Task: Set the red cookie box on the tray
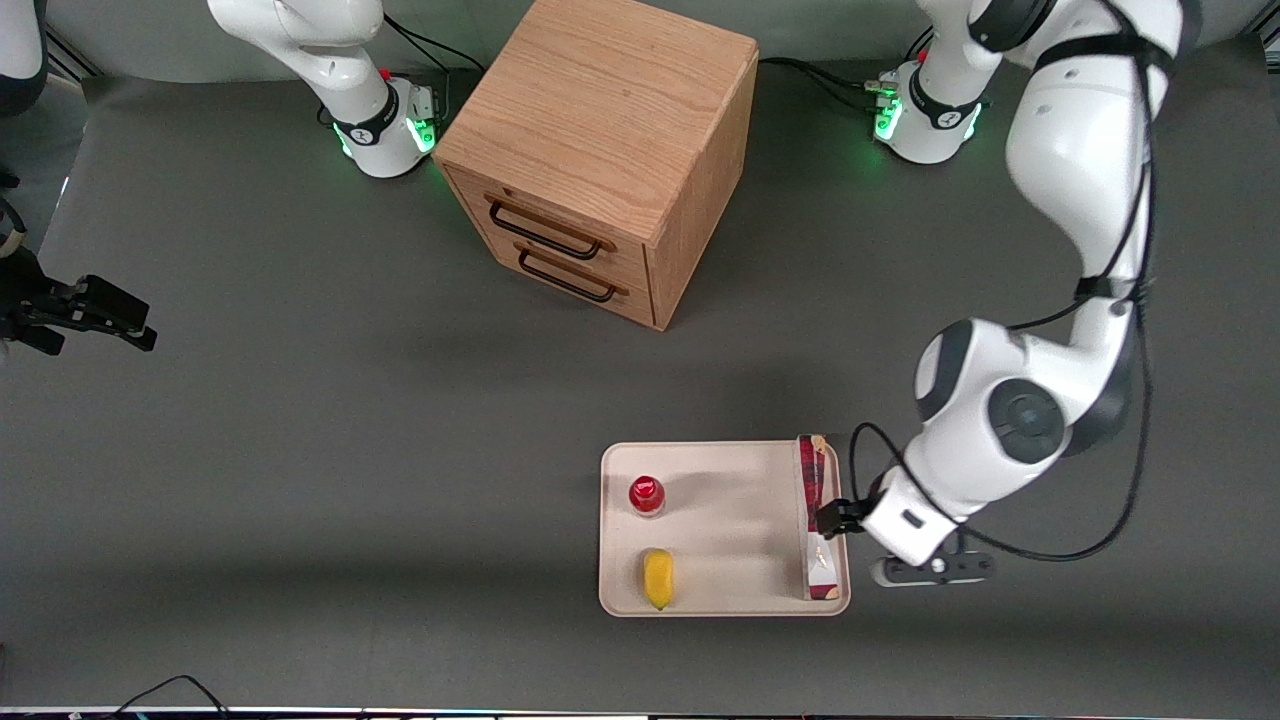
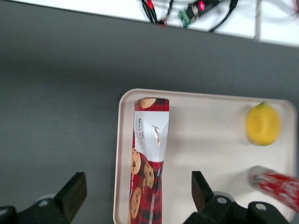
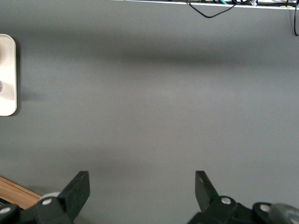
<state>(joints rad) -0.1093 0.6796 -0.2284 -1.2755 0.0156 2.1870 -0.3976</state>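
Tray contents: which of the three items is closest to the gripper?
The red cookie box, standing on edge along the tray's working-arm end, between the open gripper's fingers. The red-capped bottle and lemon lie toward the parked arm's end.

Grey desk (image 1: 300, 450) carries wooden cabinet (image 1: 600, 150) and cream tray (image 1: 730, 600); my jaws (image 1: 835, 517), spread wide, hover at tray's edge.

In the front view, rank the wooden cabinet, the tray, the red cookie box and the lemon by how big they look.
1. Wooden cabinet, though it stands taller, nearer the camera.
2. Tray.
3. Red cookie box, lying along the tray's edge toward the working arm.
4. Lemon.
The gripper sits open around the box's middle.
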